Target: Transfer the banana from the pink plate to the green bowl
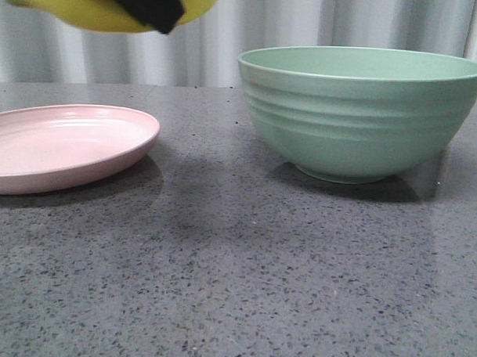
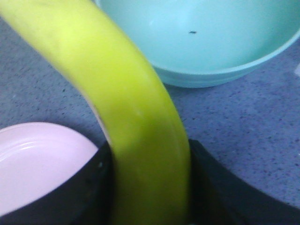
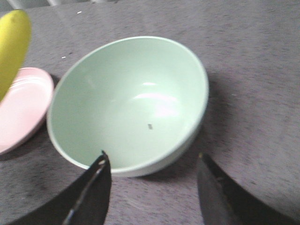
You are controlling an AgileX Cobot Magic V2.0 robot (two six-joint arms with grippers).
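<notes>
My left gripper [image 1: 150, 7] is shut on the yellow banana [image 1: 80, 7] and holds it high above the table, over the gap between plate and bowl. In the left wrist view the banana [image 2: 126, 112] runs up from between the black fingers [image 2: 220, 187]. The pink plate [image 1: 59, 145] lies empty at the left. The green bowl [image 1: 362, 112] stands empty at the right. My right gripper [image 3: 152, 161] is open and empty, above the table just beside the bowl's rim [image 3: 140, 168]. The banana's end [image 3: 11, 44] and the plate [image 3: 23, 108] show in that view too.
The table [image 1: 235, 288] is grey speckled stone. A pale pleated curtain [image 1: 306, 24] hangs behind it. A small dark speck [image 3: 150, 126] lies inside the bowl.
</notes>
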